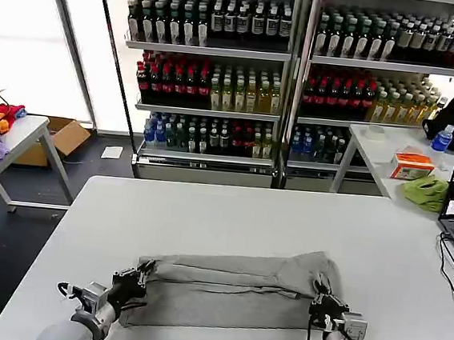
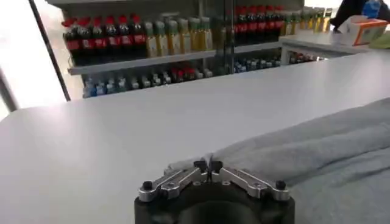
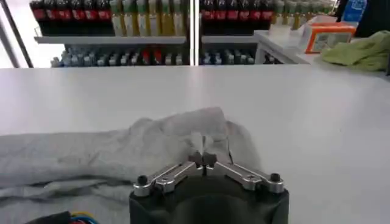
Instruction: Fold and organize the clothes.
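Two pincers pinching one grey shirt

One light grey shirt [image 1: 232, 287] lies near my edge of the white surface [image 1: 231, 211], stretched sideways into a long band. Its far part is doubled over into a thick, wrinkled roll, while a flatter layer spreads toward me underneath. No chest graphic or collar shows from where I look.

My left pincer [image 1: 141, 275] sits at the left end of the shirt, its fingers pressed together on a small fold of the cloth; my left wrist camera shows the tips [image 2: 208, 165] meeting right at the fabric's corner. My right pincer [image 1: 321, 295] is at the right end, likewise closed, and in my right wrist camera its tips [image 3: 205, 159] nip a raised bunch of the grey fabric. Both ends are lifted slightly into little peaks where I grip.
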{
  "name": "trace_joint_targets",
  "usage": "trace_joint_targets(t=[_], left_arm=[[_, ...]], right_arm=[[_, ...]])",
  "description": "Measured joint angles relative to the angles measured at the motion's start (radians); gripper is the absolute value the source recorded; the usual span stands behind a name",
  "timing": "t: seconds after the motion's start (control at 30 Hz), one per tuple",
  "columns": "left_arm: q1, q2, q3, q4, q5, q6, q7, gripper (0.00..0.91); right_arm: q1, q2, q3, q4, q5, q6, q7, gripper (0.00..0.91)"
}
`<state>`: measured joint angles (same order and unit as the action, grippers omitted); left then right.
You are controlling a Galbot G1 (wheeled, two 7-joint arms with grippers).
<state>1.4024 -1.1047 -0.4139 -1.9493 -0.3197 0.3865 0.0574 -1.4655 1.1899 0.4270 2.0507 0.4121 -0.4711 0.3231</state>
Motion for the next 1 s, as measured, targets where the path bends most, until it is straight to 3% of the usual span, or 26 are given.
trace_joint_targets(t=[0.33, 0.67, 1.0], left_arm=[[0.004, -0.015, -0.003, -0.023, 0.008, -0.002, -0.012, 0.907], [0.026, -0.044, -0.037, -0.086, -0.001, 0.028, -0.064, 0.907], [0.061, -0.118, -0.065, -0.102, -0.014, 0.050, -0.110, 0.907]], right_arm=[[-0.020, 0.004, 0.009, 0.002, -0.033, 0.024, 0.005, 0.907], [0.005, -0.032, 0.082, 0.127, 0.008, 0.023, 0.006, 0.907], [0.049, -0.054, 0.088, 0.176, 0.039, 0.019, 0.007, 0.907]])
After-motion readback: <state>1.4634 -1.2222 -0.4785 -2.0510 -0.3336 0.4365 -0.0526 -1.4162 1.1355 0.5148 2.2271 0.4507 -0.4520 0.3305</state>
